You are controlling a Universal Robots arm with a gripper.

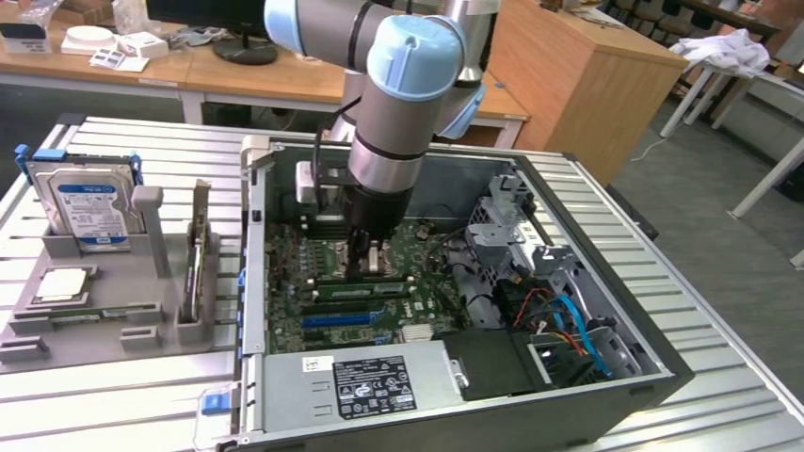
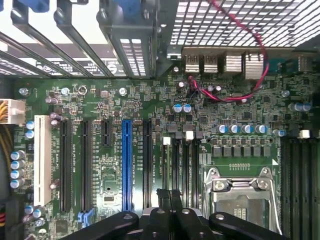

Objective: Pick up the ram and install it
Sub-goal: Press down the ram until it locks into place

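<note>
The claw (image 2: pixel 170 197) is closed on nothing over the computer board (image 2: pixel 150 140); the ram (image 1: pixel 73 310) stands in a memory slot there, right by the claw.

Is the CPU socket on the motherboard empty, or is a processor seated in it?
Empty, as far as the wrist view shows: the CPU socket shows a dark open recess inside its metal frame, with no silver chip sitting in it.

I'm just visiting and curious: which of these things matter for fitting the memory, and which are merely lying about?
For the job: black gripper, shut, near the long black memory slots with white end clips on the green motherboard.
Lying about: silver hard drive with blue-white label; square silver processor chip; crumpled white cloth.
</note>
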